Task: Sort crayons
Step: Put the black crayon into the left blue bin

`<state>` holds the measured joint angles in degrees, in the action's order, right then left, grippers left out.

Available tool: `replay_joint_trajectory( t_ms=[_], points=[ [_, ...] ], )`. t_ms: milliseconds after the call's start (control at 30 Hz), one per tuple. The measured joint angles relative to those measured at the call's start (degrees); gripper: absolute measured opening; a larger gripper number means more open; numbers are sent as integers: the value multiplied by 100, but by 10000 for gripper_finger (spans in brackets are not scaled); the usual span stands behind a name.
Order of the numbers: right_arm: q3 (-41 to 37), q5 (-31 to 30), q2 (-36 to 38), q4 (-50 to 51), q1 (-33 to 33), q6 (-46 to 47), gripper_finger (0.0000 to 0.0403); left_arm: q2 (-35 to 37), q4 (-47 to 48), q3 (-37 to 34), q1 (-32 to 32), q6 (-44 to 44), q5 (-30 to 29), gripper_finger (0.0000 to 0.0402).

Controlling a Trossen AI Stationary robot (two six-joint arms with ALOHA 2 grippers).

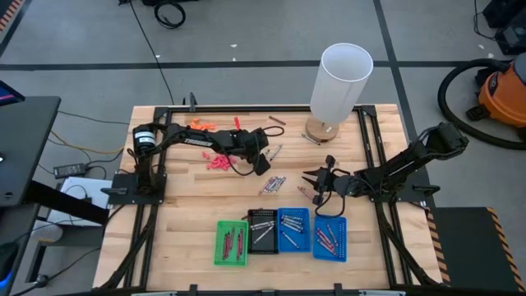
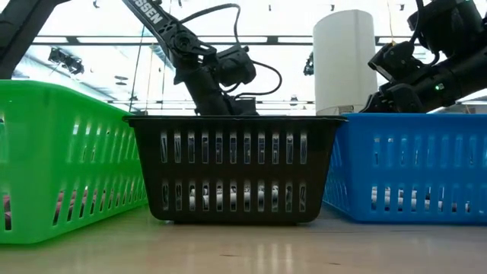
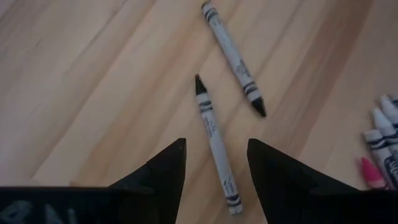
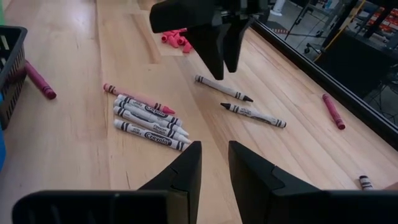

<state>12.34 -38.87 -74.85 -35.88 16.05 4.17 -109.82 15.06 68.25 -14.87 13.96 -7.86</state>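
two white-wrapped crayons (image 3: 214, 146) with dark tips lie on pale wood planks; one runs between the partly open, empty jaws of the left gripper (image 3: 214, 165), the other just ahead. a bundle of crayons (image 4: 149, 121) lies ahead of the right gripper (image 4: 214, 163), whose jaws stand slightly apart, empty. a black basket (image 2: 232, 167) blocks the low view.

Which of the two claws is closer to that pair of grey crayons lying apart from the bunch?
Left. The left gripper hangs directly over the two grey crayons; the right gripper waits farther off.
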Motion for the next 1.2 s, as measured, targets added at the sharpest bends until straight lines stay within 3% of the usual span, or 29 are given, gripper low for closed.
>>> replay_joint_trajectory(
  t_ms=[533, 900, 1200],
  points=[
    [0, 9, 0, -6, 0, -25, 89, -22, -124, -26, 74, 55, -91, 183],
    [0, 85, 0, -7, 0, -24, 89, -8, -672, -700, 99, 250, -133, 180],
    [0, 85, 0, -55, 0, -26, 89, 13, -649, -837, 217, 43, -155, 125]
  ],
)
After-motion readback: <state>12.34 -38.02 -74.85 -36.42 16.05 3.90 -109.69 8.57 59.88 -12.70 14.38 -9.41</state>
